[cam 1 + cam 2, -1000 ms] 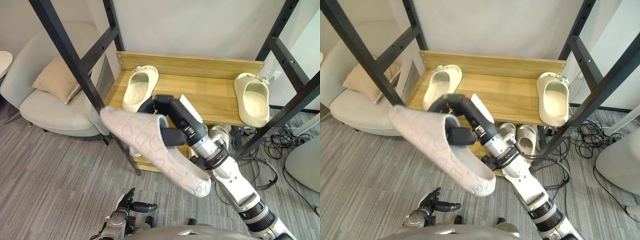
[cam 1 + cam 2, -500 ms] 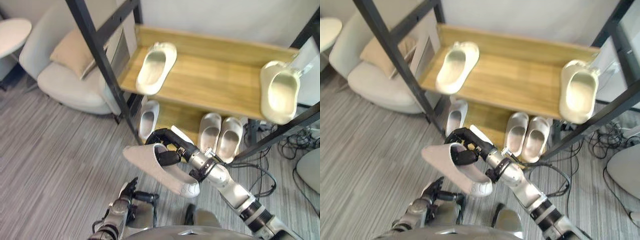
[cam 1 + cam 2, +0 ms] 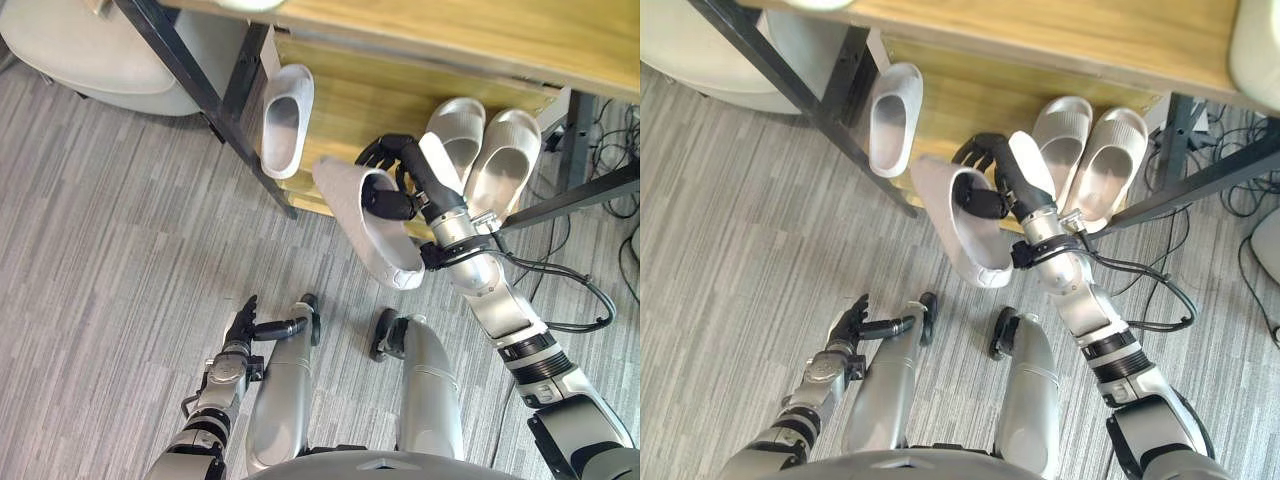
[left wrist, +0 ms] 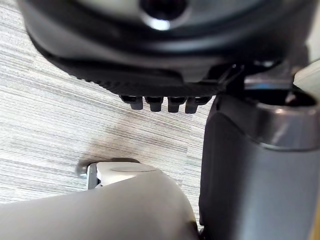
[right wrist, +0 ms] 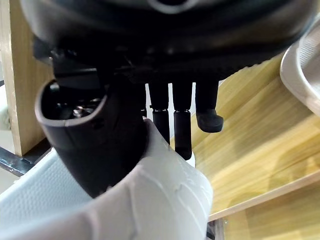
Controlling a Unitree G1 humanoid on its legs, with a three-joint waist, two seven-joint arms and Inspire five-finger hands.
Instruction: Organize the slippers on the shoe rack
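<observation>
Right hand: your fingers and thumb are clamped on the rim of the slipper.
Slipper: you hold it tilted, with its far end pointing down toward the floor. It hangs at the front edge of the lower shelf.
Lower shelf: a lone slipper lies at its left end, by the rack post. A pair lies side by side at its right.
Upper shelf: a slipper's edge shows at its right end.
Left hand: you have it low over the floor, fingers straight and apart, holding nothing.
</observation>
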